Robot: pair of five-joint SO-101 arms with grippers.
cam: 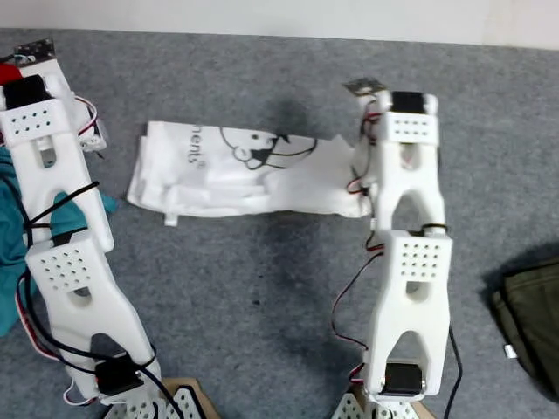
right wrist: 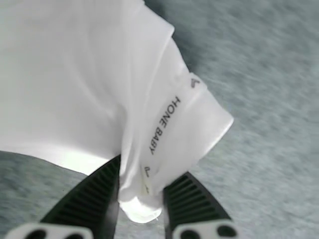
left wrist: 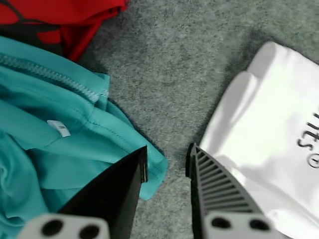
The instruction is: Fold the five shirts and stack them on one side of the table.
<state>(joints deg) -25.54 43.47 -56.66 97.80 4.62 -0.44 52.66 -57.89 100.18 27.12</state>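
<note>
A white shirt (cam: 236, 170) with a black print lies folded into a long strip across the grey table. My right arm (cam: 406, 148) stands at its right end. My right gripper (right wrist: 142, 194) is shut on a bunched edge of the white shirt (right wrist: 99, 74), next to its printed label. My left gripper (left wrist: 167, 162) is open over bare carpet, with a teal shirt (left wrist: 50, 134) beside one finger and the white shirt (left wrist: 269, 129) beside the other. Nothing is between its fingers. My left arm (cam: 39, 122) stands at the table's left side.
The teal shirt (cam: 13, 218) lies crumpled at the left edge under my left arm, and a red shirt (cam: 9, 72) is at the far left corner. A dark olive shirt (cam: 533, 314) lies at the right edge. Grey carpet (cam: 262, 279) lies bare between the arms.
</note>
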